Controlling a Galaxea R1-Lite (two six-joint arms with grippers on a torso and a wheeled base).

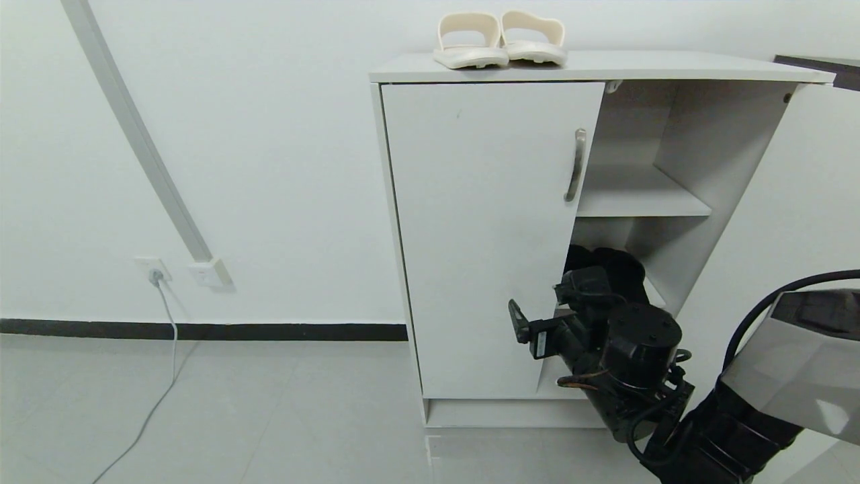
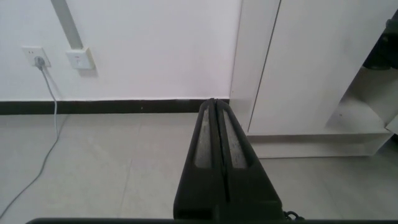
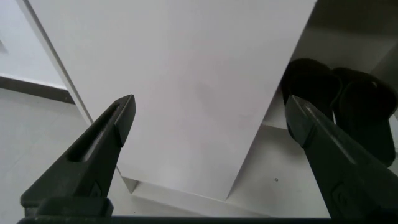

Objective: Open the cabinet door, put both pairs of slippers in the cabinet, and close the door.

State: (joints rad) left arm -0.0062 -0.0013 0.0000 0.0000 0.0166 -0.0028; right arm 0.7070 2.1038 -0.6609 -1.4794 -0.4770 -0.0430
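The cabinet (image 1: pixel 672 66) is white, flat-panelled laminate with two doors. The left door (image 1: pixel 484 235) is shut and carries one slim curved metal handle (image 1: pixel 576 165). The right door (image 1: pixel 799 202) is swung open.

I count two pairs of slippers, four in all. The cream pair (image 1: pixel 504 50), smooth and moulded with broad straps, sits on the cabinet top. The black pair (image 3: pixel 367 106) lies side by side on a lower shelf inside; it looks matte, though the recess is too dark to confirm texture.

The right gripper (image 3: pixel 210 106) is held low before the open compartment with its fingers spread wide and nothing between them. The left gripper (image 2: pixel 214 106) is pressed closed and empty, low over the glossy grey floor (image 2: pixel 124 168).
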